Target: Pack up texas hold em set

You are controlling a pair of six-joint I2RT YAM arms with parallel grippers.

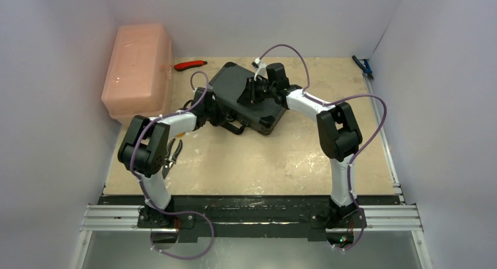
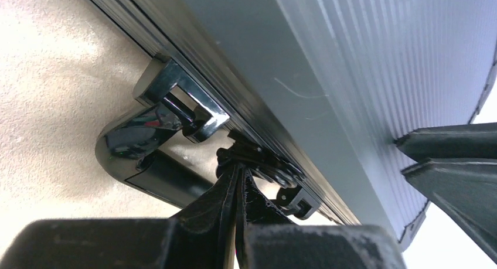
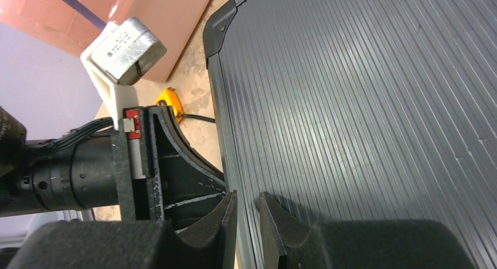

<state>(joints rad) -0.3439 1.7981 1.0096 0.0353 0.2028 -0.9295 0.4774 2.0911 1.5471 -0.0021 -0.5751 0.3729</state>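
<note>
The black hard case (image 1: 246,96) lies closed at the middle of the table, its ribbed lid (image 3: 363,105) facing up. Its handle (image 2: 146,146) hangs at the front edge. My left gripper (image 2: 240,172) is shut, its tips against a latch (image 2: 275,169) on the case's front side, beside the handle. My right gripper (image 3: 246,207) rests over the lid's edge with a narrow gap between its fingers and holds nothing; its fingers (image 2: 451,163) also show in the left wrist view. Chip stacks, card deck and blue disc are hidden.
A large translucent pink box (image 1: 138,70) stands at the back left. A red-handled tool (image 1: 190,64) lies to the left of the case's back corner, black pliers (image 1: 172,155) by the left arm, a blue tool (image 1: 363,67) at the back right. A yellow tape measure (image 3: 170,99) lies between box and case.
</note>
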